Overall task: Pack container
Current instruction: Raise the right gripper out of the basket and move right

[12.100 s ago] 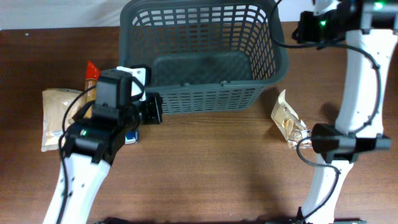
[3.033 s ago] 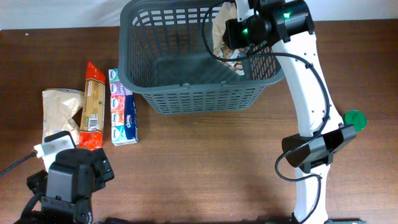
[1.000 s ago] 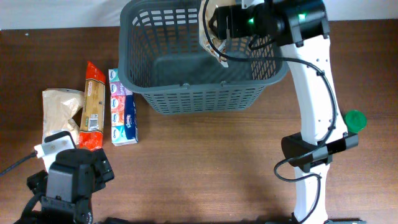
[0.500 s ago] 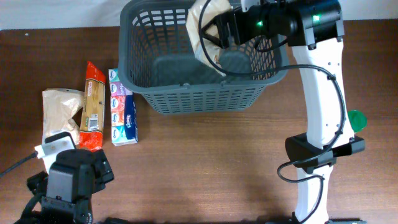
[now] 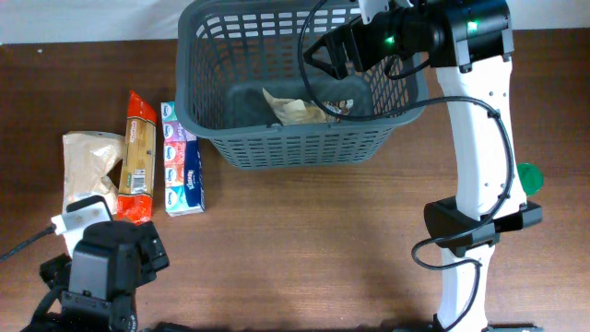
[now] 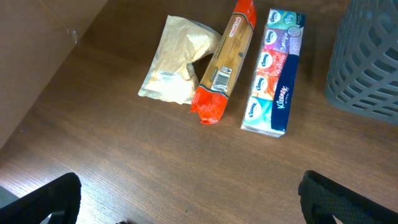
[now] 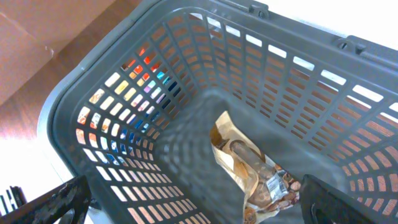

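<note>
The container, a large dark grey slotted basket (image 5: 304, 143), stands at the back centre of the table. A tan snack bag (image 5: 297, 110) lies on its floor, also seen in the right wrist view as the bag (image 7: 255, 171) inside the basket walls (image 7: 186, 68). My right gripper (image 5: 323, 53) hangs open over the basket's right half, above the bag, with nothing between its fingers (image 7: 59, 202). My left gripper (image 6: 199, 208) is open and empty, high over bare wood at the table's front left, well short of the groceries.
Left of the basket lie a beige pouch (image 5: 83, 171), a red and tan pasta pack (image 5: 136, 157) and a row of tissue packs (image 5: 182, 164). A green-lidded jar (image 5: 528, 175) sits at the right, behind my right arm.
The snack bag, at the right gripper above the basket half a second ago, now lies on the basket floor. The left arm has moved to the front left.
</note>
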`<move>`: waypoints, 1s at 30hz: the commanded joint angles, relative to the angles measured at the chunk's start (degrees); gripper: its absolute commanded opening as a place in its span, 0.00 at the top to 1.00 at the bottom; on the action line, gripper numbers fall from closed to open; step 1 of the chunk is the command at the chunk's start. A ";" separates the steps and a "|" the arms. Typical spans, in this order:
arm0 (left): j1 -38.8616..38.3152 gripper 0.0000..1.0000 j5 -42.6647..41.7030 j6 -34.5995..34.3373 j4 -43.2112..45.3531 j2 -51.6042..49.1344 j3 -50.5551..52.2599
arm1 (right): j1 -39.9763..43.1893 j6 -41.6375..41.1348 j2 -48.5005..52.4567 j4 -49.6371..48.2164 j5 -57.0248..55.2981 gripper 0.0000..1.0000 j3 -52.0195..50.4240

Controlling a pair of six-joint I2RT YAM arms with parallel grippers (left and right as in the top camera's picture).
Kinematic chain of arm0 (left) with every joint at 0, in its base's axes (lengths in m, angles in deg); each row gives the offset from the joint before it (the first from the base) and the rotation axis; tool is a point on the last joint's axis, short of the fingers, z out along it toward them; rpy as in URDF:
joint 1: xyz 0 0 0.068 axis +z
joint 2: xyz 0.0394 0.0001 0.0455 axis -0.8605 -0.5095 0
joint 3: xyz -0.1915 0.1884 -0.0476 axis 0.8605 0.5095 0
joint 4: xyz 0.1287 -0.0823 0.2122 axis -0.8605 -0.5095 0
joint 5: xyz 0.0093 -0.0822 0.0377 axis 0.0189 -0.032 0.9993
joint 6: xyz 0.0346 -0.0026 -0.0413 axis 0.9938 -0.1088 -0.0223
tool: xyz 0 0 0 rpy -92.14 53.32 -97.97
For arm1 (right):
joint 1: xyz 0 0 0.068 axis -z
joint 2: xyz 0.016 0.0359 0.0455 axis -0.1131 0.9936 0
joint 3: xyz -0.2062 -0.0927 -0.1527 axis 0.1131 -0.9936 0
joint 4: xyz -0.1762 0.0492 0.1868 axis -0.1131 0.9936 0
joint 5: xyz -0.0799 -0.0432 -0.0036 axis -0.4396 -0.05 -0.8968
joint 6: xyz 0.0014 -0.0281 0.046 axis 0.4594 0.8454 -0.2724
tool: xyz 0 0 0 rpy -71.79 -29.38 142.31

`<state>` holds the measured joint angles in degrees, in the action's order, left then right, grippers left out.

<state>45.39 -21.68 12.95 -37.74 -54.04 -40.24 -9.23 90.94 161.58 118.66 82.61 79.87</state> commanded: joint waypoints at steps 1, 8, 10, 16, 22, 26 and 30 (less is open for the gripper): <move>-0.13 0.01 -0.57 -0.70 -0.07 -0.11 -0.57 | 0.00 -2.51 -2.08 -0.48 0.66 0.01 0.55; -0.13 0.01 -0.59 -0.70 -0.11 -0.11 -0.57 | 0.11 -5.44 -2.14 -5.18 11.50 0.01 0.98; -0.13 0.00 -0.59 -0.70 -0.33 -0.11 -0.57 | 0.11 -7.52 -2.19 -6.69 11.52 0.01 0.98; -0.13 0.00 -0.59 -0.70 -2.36 -0.09 -0.57 | 1.16 -8.55 -3.02 -8.68 11.65 0.01 1.01; -0.13 0.00 -0.59 -0.70 -2.78 -0.11 -0.57 | 9.01 -19.63 -5.16 -12.33 9.16 0.01 2.05; -0.13 0.00 -0.57 -0.70 -2.73 -0.09 -0.57 | 16.90 -24.44 -7.65 -12.31 9.27 0.01 2.05; -0.13 0.00 -0.57 -0.70 -2.60 -0.09 -0.57 | 24.83 -24.46 -11.02 -11.30 9.46 0.01 2.05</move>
<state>45.39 -21.70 12.95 -40.47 -54.06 -40.24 11.55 68.98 155.59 106.99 92.10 80.19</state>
